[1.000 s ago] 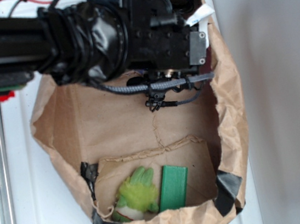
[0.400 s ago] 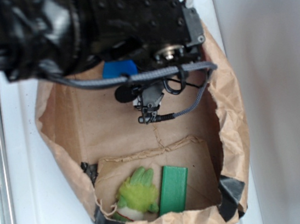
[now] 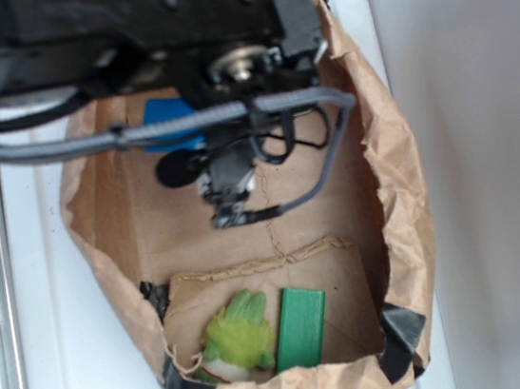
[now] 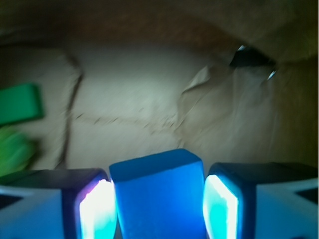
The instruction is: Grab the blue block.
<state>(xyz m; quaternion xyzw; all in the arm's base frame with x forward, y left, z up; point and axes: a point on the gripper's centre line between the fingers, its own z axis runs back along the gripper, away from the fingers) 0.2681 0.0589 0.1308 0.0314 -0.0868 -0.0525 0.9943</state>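
Note:
The blue block (image 4: 158, 199) stands upright between my gripper's (image 4: 157, 209) two lit fingers, pressed close on both sides, with the bag floor well below it. From outside, only part of the blue block (image 3: 171, 112) peeks out under the black arm (image 3: 151, 22), which hides the fingers. The gripper is shut on the block, over the upper part of the brown paper bag (image 3: 398, 186).
A green rectangular block (image 3: 299, 326) and a fuzzy yellow-green toy (image 3: 236, 337) lie at the bag's lower end; both show at the left of the wrist view. Grey cables (image 3: 230, 112) hang below the arm. Crumpled bag walls surround everything.
The arm has come nearer the camera and shifted left. The blue block, hidden under the arm earlier, then came into view beneath it and has moved left with it.

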